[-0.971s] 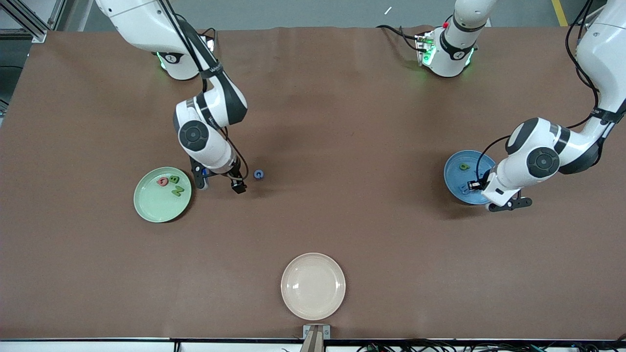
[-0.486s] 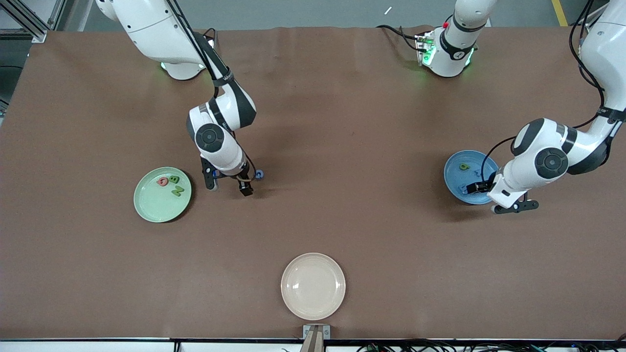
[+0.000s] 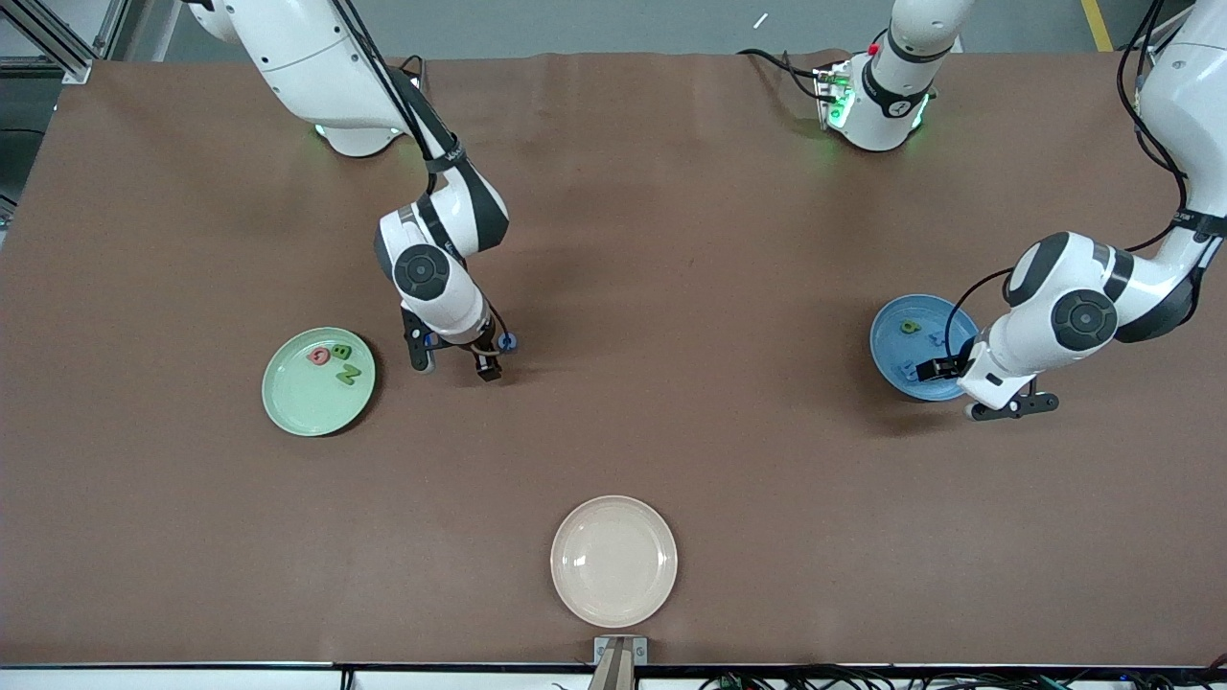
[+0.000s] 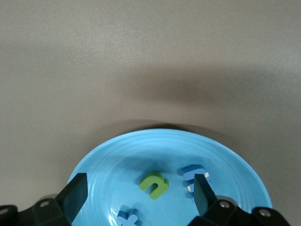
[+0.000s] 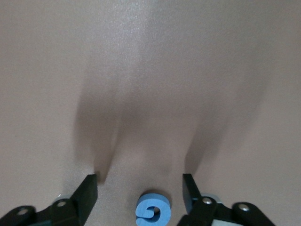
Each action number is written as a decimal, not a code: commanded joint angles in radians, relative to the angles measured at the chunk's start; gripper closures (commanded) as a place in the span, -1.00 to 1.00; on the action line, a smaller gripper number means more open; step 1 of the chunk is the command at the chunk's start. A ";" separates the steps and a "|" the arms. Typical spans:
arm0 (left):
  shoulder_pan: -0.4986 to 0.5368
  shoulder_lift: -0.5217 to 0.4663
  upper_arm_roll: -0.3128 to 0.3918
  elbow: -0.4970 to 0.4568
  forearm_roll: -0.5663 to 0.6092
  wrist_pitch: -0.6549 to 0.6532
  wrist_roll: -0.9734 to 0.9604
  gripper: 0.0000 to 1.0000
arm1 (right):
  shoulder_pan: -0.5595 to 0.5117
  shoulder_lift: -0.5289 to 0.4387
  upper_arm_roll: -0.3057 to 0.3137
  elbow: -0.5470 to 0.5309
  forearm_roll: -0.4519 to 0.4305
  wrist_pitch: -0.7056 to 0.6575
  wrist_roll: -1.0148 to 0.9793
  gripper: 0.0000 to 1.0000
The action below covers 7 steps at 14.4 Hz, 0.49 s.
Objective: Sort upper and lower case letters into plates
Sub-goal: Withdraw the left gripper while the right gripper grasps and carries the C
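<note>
The right gripper (image 5: 139, 190) stands low over the brown table (image 3: 671, 240) with its jaws spread, one finger on each side of a small round blue foam letter (image 5: 153, 209) that lies flat on the mat between the two plates' ends of the table, about a plate's width from the pale mint-green round plastic plate (image 3: 288, 402). The fingers are apart from the foam, so nothing is pinched yet. To do this well, I would want the fingers brought down until the tips nearly touch the mat, keeping the letter centred, then closed gently across its width; the piece is thin and soft and could squirt out or fold if caught off-centre. It looks like a curled capital, though I cannot say which.

The left gripper (image 4: 137, 194) hovers over the sky-blue round plastic plate (image 4: 235, 162) at the left arm's end, jaws spread and empty. In that plate lie a green arch-shaped foam letter (image 4: 154, 184) and two blue foam letters (image 4: 194, 173), well within the rim.

The mint plate holds a red letter (image 3: 318, 356) and two green letters (image 3: 345, 365). A cream-beige round plate (image 3: 613, 561) sits near the front camera, bare.

In the front view the right wrist hides little of the blue letter, and the left arm covers part of the blue plate. One blue letter in the left wrist view is cut off by the edge.
</note>
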 commanded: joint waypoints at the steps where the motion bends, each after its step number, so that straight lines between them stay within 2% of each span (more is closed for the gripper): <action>1: -0.001 -0.047 -0.011 0.015 -0.120 -0.017 0.079 -0.99 | 0.024 0.007 -0.005 0.010 -0.002 0.015 0.048 -0.55; 3: -0.053 -0.099 0.028 0.023 -0.254 -0.017 0.183 -0.99 | 0.032 0.006 -0.007 0.010 -0.001 0.018 0.054 -0.43; 7: -0.345 -0.225 0.325 0.033 -0.497 -0.017 0.351 -0.99 | 0.046 0.006 -0.005 0.009 -0.001 0.017 0.054 -0.29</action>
